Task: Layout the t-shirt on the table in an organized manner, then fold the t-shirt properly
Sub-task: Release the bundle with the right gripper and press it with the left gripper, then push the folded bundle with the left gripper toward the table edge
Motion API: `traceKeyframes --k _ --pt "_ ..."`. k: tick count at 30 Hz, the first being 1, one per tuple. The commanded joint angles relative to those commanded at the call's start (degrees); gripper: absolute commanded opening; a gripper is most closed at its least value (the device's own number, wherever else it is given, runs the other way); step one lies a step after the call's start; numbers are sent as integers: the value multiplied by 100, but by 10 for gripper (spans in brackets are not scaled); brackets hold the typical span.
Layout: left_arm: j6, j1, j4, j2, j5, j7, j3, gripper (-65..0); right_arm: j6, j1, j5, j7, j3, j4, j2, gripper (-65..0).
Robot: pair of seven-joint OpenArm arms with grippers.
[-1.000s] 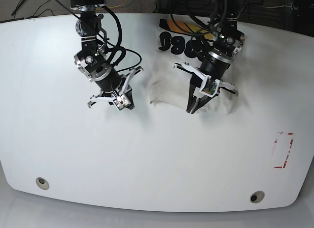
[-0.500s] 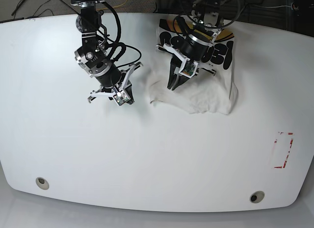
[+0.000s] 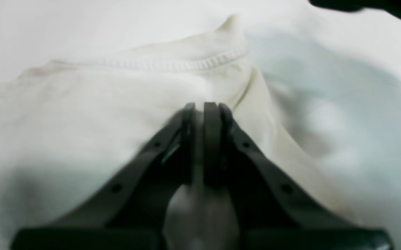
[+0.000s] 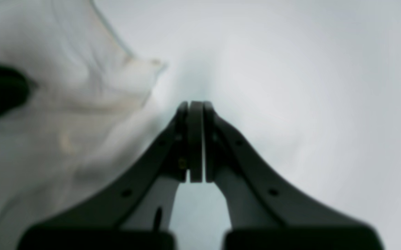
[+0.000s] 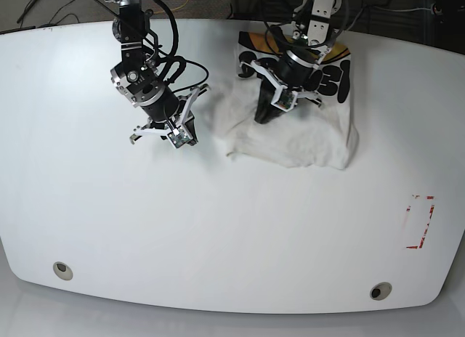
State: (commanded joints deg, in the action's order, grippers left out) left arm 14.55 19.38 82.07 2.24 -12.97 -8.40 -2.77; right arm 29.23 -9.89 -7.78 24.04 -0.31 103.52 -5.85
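T-shirt (image 5: 298, 134) lies crumpled at the far side of the tabletop (image 5: 218, 228), print partly showing, well apart from the red tape mark (image 5: 420, 221). Left tool (image 5: 263, 118) is clamped on its cloth. Right tool (image 5: 176, 139), fingers together and empty, hangs just beside the shirt's edge.

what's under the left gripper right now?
Bunched off-white t-shirt cloth with a stitched hem, lying on the table. The left gripper is shut; whether fabric is pinched between its tips can't be seen.

Two black arms, looped black cables, white-edged black jaws
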Motion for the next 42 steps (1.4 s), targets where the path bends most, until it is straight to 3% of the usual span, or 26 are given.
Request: traceKeyframes --k 13,21,25,34,42 --pt "18 -9 0 -985 26 0 958 -620 0 -114 0 0 0 0 0 -650" --pt "580 -53 -9 -1556 800 0 1512 -620 0 -132 0 0 -18 0 9 -650" --pt "703 -158 -9 -1714 993 0 1723 -620 0 -132 0 9 -18 114 9 -650" --pt "870 -202 475 -1679 1020 0 1943 -620 0 -229 -18 9 0 281 9 -650" --pt "870 167 1451 -1064 1011 18 1934 -620 0 -237 -9 9 0 281 0 -650"
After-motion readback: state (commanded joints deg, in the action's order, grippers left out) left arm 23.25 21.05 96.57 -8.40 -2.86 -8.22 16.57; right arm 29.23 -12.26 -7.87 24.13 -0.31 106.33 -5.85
